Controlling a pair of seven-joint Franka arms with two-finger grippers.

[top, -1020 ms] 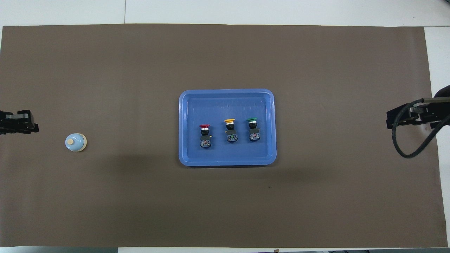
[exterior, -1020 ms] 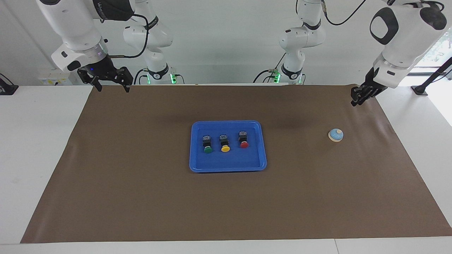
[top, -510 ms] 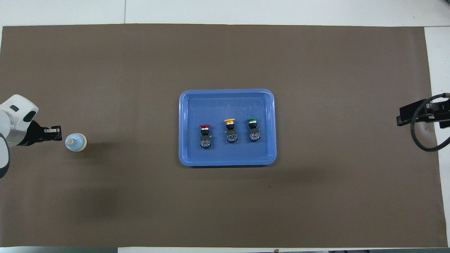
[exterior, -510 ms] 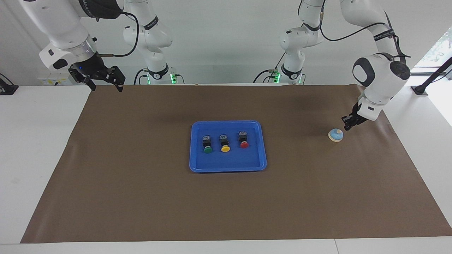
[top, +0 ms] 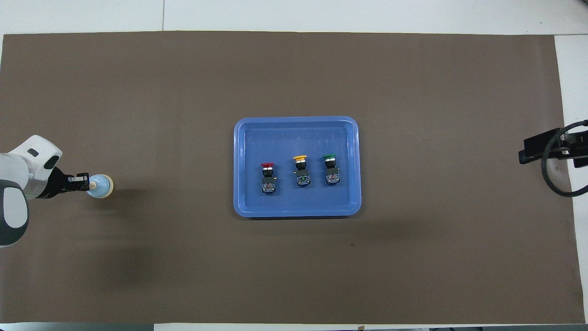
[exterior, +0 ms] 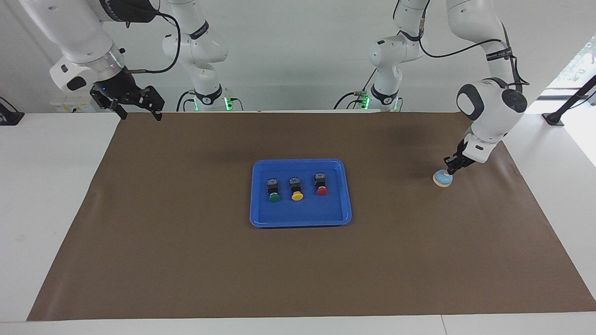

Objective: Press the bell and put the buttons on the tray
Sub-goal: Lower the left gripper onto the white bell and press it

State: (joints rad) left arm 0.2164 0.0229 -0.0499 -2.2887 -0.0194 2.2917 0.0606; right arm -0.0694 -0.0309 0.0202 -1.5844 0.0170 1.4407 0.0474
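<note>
The left gripper (exterior: 450, 169), fingertips pressed together, is touching the knob of the bell (exterior: 442, 178) at the left arm's end of the desk (exterior: 186, 260). The right gripper (exterior: 138, 111), jaws spread wide, is waiting over the middle of the desk's right edge. The red, yellow and green buttons (exterior: 296, 187) are lying on the blue tray (exterior: 300, 219) at mid-desk.

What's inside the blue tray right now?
Inside the blue rectangular plastic tray: three black push-button switches in a row, capped red, yellow and green. Nothing else shows; the floor beneath them is covered.
</note>
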